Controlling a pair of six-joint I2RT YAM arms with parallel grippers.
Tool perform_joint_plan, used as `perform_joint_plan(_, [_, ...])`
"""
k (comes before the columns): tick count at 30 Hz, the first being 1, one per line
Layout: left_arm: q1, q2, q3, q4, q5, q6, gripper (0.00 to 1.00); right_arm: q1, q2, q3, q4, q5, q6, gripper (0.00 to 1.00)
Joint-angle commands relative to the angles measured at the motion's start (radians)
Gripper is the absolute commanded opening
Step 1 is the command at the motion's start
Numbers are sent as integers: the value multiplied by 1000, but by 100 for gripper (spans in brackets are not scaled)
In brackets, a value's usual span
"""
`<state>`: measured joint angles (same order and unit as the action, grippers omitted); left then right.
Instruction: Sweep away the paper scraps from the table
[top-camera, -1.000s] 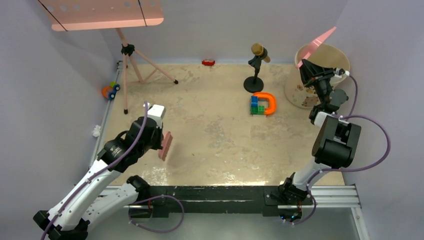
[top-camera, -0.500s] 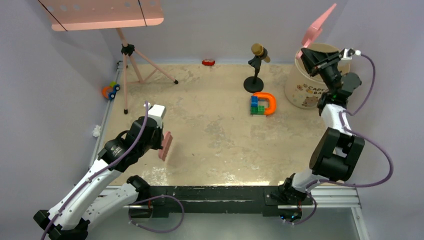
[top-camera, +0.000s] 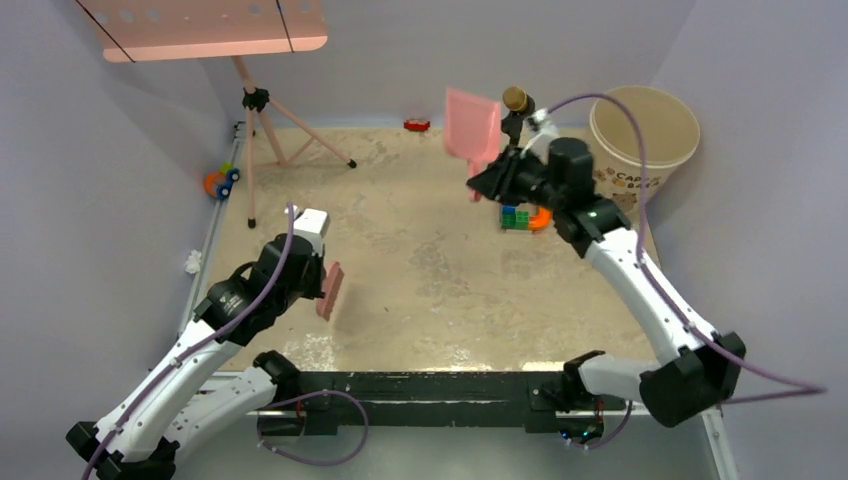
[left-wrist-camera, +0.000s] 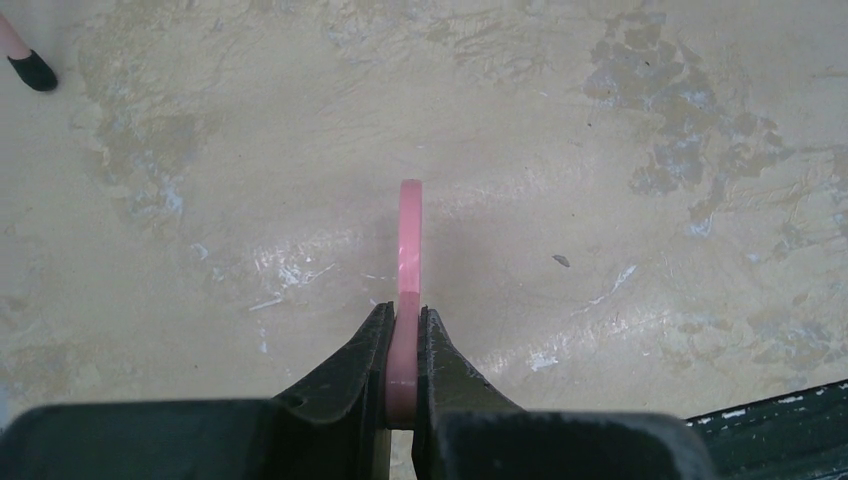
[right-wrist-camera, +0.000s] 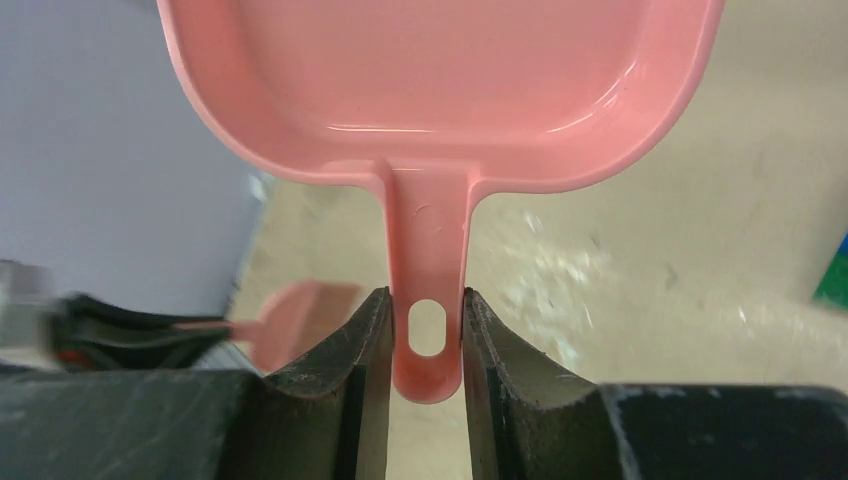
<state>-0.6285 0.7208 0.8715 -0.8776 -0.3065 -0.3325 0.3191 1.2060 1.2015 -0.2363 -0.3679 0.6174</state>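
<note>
Although no scraps show on the table (top-camera: 420, 290), any still there would be light, soft wads that skid and roll, so they are better pushed than pinched. Near the near-left corner, the left gripper (left-wrist-camera: 404, 312) is clamped tight on the brush (left-wrist-camera: 410, 230), its head well above the surface. Toward the far edge, the right gripper (right-wrist-camera: 427, 300) pinches the dustpan (right-wrist-camera: 440, 80), a stiff, slick thing, at its handle end by the hang hole, pan raised. 1 white lump (top-camera: 192, 262) beyond the left edge may be a scrap, but I cannot tell.
</note>
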Motion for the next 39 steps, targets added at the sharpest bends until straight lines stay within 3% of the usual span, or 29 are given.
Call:
perform_joint_plan(1, [4, -34, 4, 44, -99, -58, 0, 205, 170, -5, -234, 374, -171, 0])
perform_joint_plan(5, [5, -49, 9, 31, -171, -105, 0, 351, 426, 142, -346, 586, -163, 4])
perform_joint_plan(9, [5, -58, 5, 32, -186, -111, 0, 354, 569, 220, -354, 609, -171, 6])
perform_joint_plan(16, [5, -56, 4, 30, -219, -106, 0, 325, 765, 365, -450, 749, -185, 1])
perform_joint_plan(18, [4, -59, -1, 37, -219, -103, 0, 296, 770, 358, -443, 747, -178, 33])
perform_joint_plan(19, [4, -58, -4, 42, -220, -101, 0, 280, 760, 343, -425, 730, -185, 66])
perform_joint_plan(20, [4, -57, -7, 48, -219, -98, 0, 264, 739, 321, -395, 700, -200, 84])
perform_joint_plan(21, [5, -51, -9, 51, -219, -97, 0, 249, 711, 292, -356, 673, -218, 87])
perform_joint_plan(26, [5, -8, 2, 54, -191, -113, 0, 237, 545, 164, -188, 595, -321, 92])
perform_joint_plan(31, [5, 41, 56, 77, -118, -218, 0, 238, 307, -104, 70, 612, -383, 95])
perform_joint_plan(39, [5, 217, 91, 352, 2, -422, 0, 238, 11, -439, 391, 672, -339, 98])
